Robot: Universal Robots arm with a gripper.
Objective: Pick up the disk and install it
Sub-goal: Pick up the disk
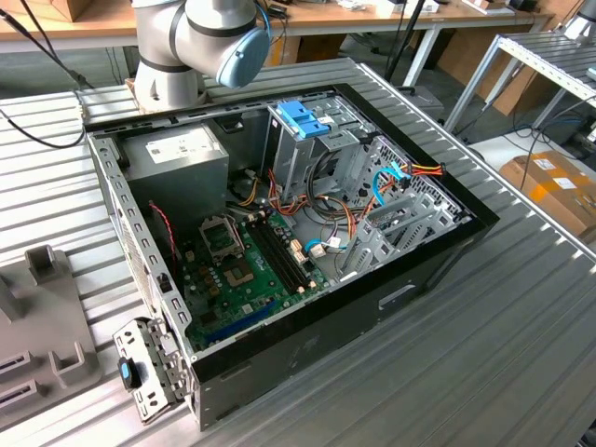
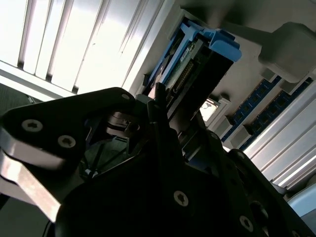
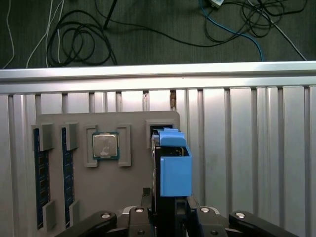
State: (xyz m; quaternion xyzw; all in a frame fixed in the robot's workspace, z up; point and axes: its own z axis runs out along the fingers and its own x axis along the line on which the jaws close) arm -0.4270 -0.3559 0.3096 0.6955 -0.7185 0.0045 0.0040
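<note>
A: Starting at the gripper (image 3: 169,201) in the first wrist view: clamped down on the disk (image 3: 175,170), pinching it from both flat sides. No gap to spot on either side, tbh.

B: Yep, same read here. Holding the disk on edge, with the light-blue side rail (image 3: 173,143) turned toward the camera. Sticking out past the fingertips, over the grey fixture tray (image 3: 123,192). Can't tell whether seated in the tray's slot or lifted clear of it.

A: Further out on that tray: a processor chip (image 3: 105,146) in its own pocket, just beside the disk's far end. Then two memory sticks (image 3: 39,177) in a row past the chip. All of it on the slatted metal table (image 3: 247,148), with loose cables (image 3: 74,39) on the floor beyond the edge.

B: Over in the exterior view: an open computer case (image 1: 419,270) on the same table, with the grey tray beside it at the exterior view's left. Inside: a grey power-supply box (image 1: 177,154) in the back corner, a green motherboard (image 1: 237,265) in front of it, and a blue latch piece (image 1: 303,118) on top of the drive cage (image 1: 298,158). Arm's base (image 1: 177,56) right behind the case.
</note>
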